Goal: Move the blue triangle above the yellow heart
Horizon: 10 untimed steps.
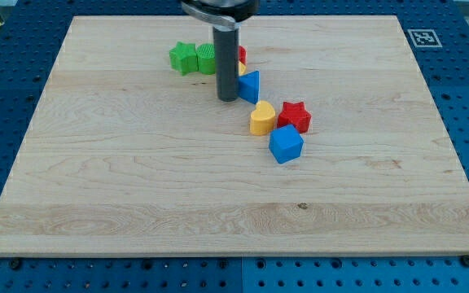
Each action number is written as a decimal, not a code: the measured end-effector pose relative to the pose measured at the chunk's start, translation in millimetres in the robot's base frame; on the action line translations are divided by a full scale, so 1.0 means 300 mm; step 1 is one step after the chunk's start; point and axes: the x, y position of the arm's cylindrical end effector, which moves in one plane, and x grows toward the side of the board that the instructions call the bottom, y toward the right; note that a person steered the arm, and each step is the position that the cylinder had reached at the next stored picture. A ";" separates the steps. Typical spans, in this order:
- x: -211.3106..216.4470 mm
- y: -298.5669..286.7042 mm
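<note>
The blue triangle (pixel 251 85) lies on the wooden board, up and slightly left of the yellow heart (pixel 261 119), with a small gap between them. My tip (pixel 227 98) stands right against the triangle's left side. The rod rises from there to the view's top.
A red star (pixel 295 115) touches the heart's right side. A blue cube (pixel 285 144) sits just below them. A green star (pixel 183 58) and a green block (pixel 207 59) lie left of the rod. A red block (pixel 241 54) and a yellow piece (pixel 241 70) peek out behind the rod.
</note>
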 end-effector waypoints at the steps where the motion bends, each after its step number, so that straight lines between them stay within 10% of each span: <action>1: 0.000 0.002; 10: -0.140 0.116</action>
